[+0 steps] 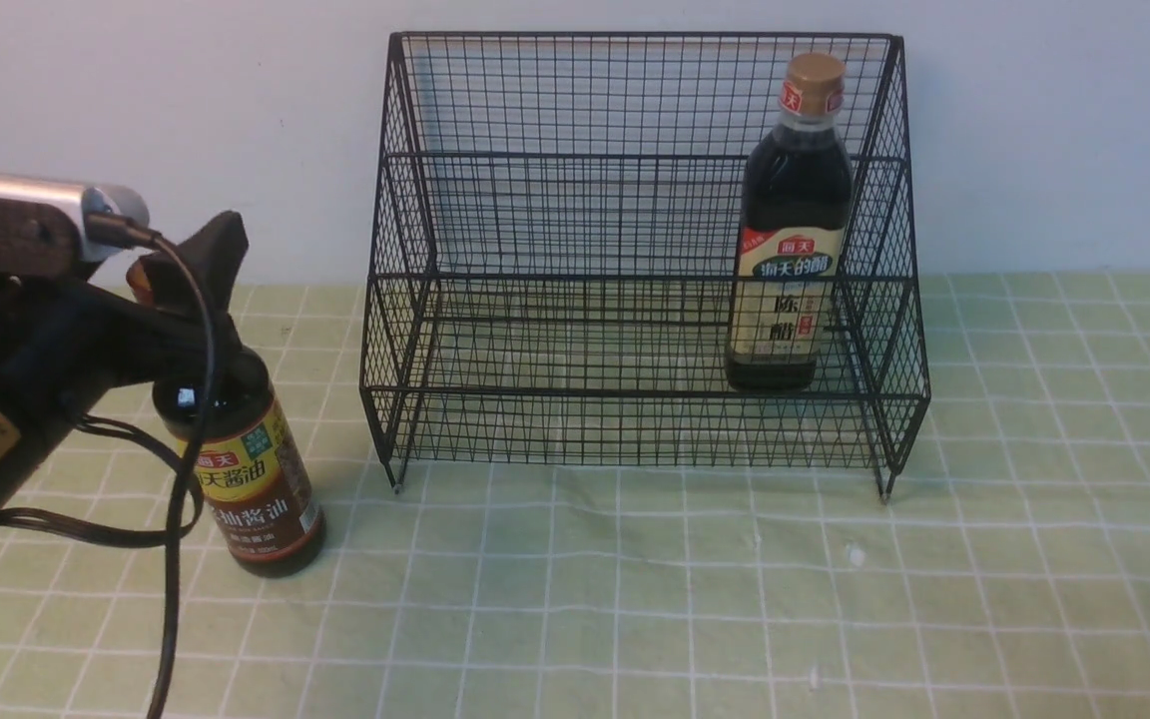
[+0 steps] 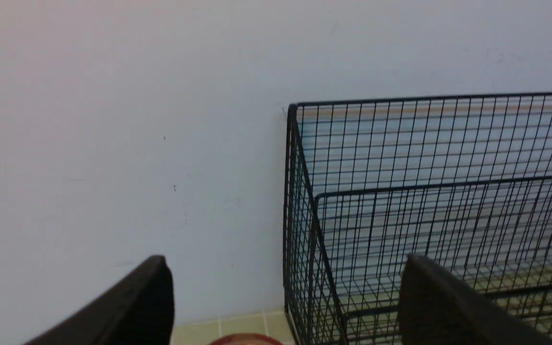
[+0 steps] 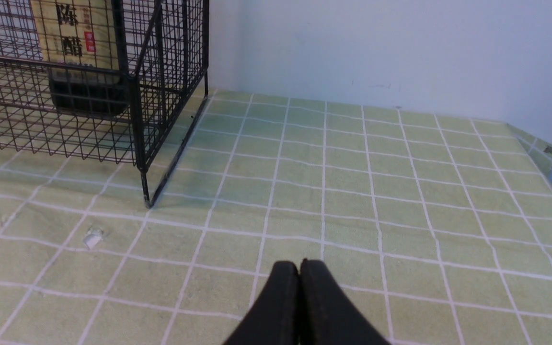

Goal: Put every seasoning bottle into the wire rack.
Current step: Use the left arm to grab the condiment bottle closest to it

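Black wire rack [image 1: 415,330] at the back edge of the counter [image 1: 635,599] held the wider bottle [image 1: 790,290]; the slimmer bottle [image 1: 251,479] stood near the left edge. I found the left gripper [image 1: 181,280] spread either side of its cap [image 1: 141,280], the right gripper [image 3: 299,264] clenched empty. I judged best: clamp just below that cap, lift vertically.

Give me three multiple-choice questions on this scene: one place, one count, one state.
1. Where is the gold-capped bottle relative to the rack? A) left of it B) on its lower shelf C) on top
2. How many bottles are in the rack? A) none B) one C) two
3. The right gripper is: A) open B) shut on a bottle C) shut, empty
Answers: 1 B, it stands behind the front wires. 2 B, the red-capped bottle stands outside. 3 C, its fingers meet with nothing between.
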Motion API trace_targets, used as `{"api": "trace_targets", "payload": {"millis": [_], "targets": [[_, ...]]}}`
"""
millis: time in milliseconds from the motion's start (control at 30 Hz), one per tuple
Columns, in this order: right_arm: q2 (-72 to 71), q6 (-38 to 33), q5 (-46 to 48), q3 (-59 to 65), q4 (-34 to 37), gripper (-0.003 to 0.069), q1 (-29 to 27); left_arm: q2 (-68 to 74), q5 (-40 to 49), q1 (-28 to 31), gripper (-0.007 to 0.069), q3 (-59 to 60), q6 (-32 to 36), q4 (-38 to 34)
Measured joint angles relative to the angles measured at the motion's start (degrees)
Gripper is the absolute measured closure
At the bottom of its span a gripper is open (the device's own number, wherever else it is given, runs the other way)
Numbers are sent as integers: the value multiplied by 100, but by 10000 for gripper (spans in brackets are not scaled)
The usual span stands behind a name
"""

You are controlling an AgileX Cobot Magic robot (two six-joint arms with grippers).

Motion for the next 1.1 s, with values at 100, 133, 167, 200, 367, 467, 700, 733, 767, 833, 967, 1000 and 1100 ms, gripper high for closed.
{"api": "trace_targets", "payload": {"millis": [100,133,167,200,367,467,700,733,767,833,967,1000,1100], "targets": [[0,0,0,0,0,672,0,248,-90,0,50,-1,186,0],[0,0,0,0,0,672,0,260,-90,0,50,-1,193,0],[0,0,0,0,0,673,0,334,-96,0,50,-1,233,0],[0,0,0,0,0,673,0,378,-103,0,50,-1,260,0],[0,0,0,0,0,673,0,560,-134,0,51,-16,306,-42],[0,0,0,0,0,673,0,682,-178,0,68,-33,313,-176],[0,2,0,0,0,673,0,891,-207,0,370,-38,404,-595],[0,2,0,0,0,673,0,893,-207,0,369,-38,410,-598],[0,2,0,0,0,673,0,849,-178,0,368,-31,440,-556],[0,2,0,0,0,673,0,768,-76,0,368,-27,456,-536],[0,2,0,0,0,673,0,224,578,0,368,-157,487,-526],[0,2,0,0,0,673,0,192,616,0,368,-177,487,-526],[0,2,0,0,0,673,0,-269,1196,0,368,-762,500,-526]]}}
